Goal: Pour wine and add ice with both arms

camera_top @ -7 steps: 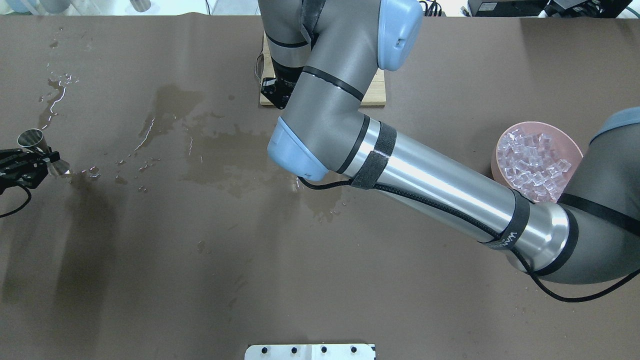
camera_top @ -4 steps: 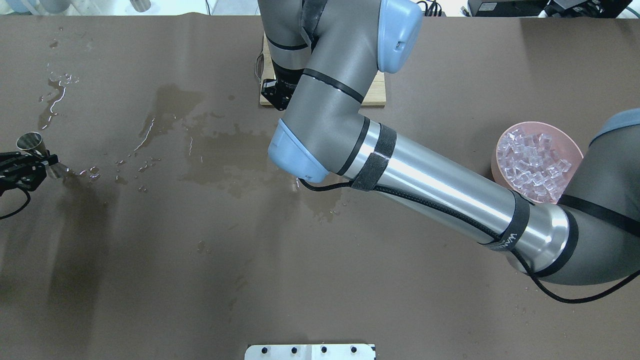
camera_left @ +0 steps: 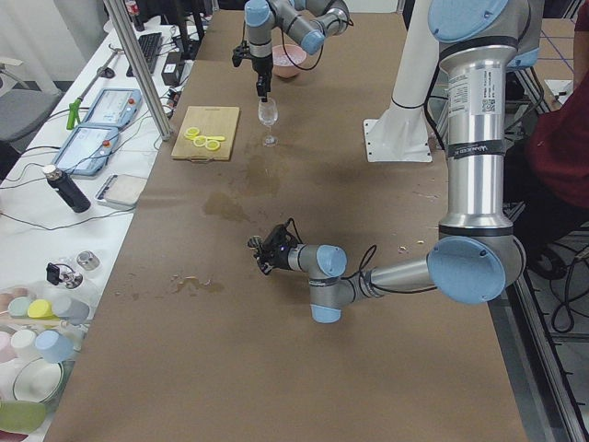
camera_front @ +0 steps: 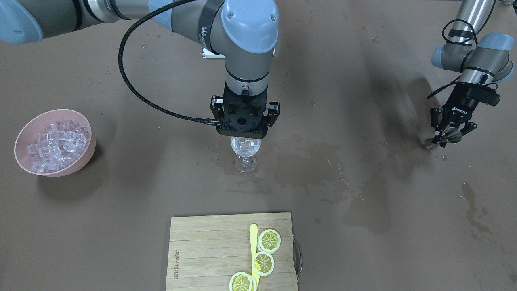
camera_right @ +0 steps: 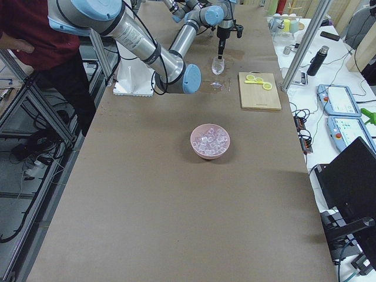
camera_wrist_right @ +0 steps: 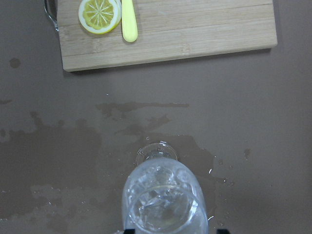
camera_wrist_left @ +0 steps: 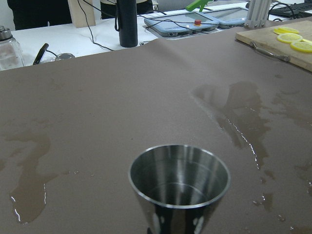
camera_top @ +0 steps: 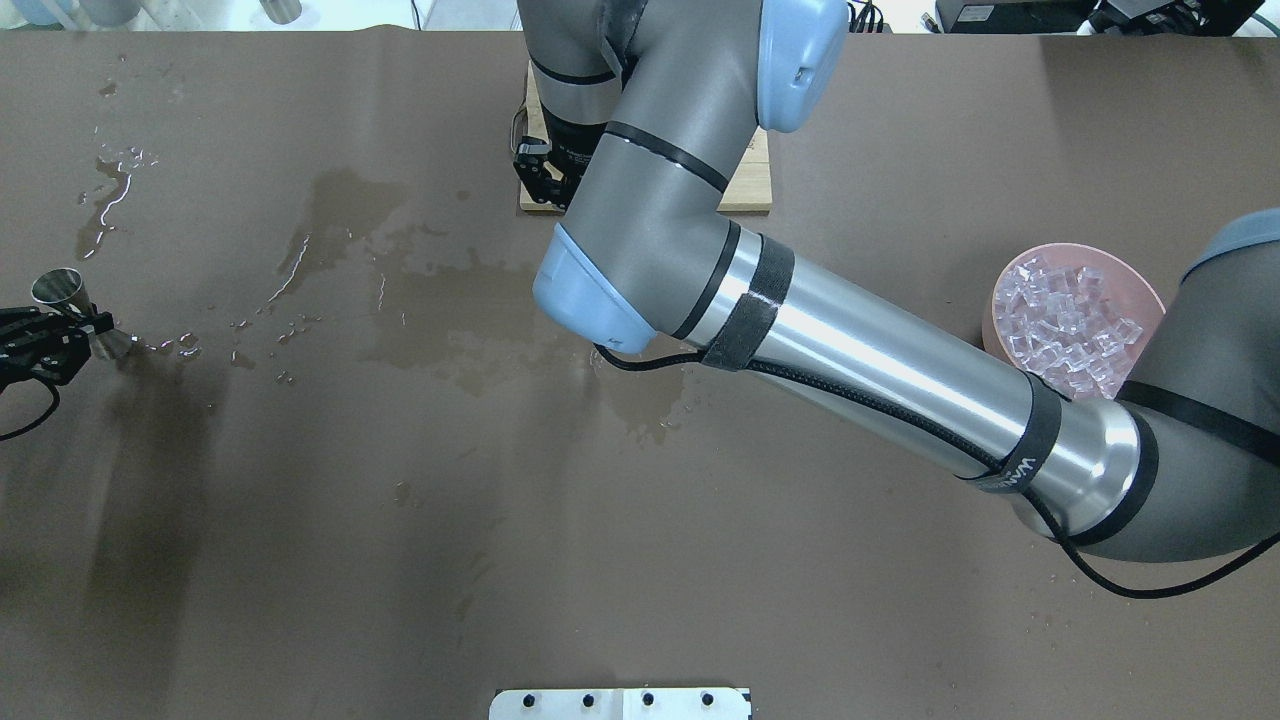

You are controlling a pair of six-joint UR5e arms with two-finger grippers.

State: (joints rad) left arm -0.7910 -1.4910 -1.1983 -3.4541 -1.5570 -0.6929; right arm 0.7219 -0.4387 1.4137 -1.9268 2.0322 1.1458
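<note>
The glass point(camera_front: 245, 152) stands upright on the wet table point(camera_front: 363, 250), near the board point(camera_front: 210, 250), with ice point(camera_wrist_right: 158, 207) inside. The right claw point(camera_front: 243, 130) hangs right over its rim, spread wide and empty. Well apart, the left claw point(camera_front: 446, 135) grips a steel cup point(camera_wrist_left: 179, 180). Best lift the right claw straight up: a sideways brush could tip the glass

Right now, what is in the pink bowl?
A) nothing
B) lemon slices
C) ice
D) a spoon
C: the bowl is heaped with ice in clear cubes, while the lemon slices lie on the board.
</note>
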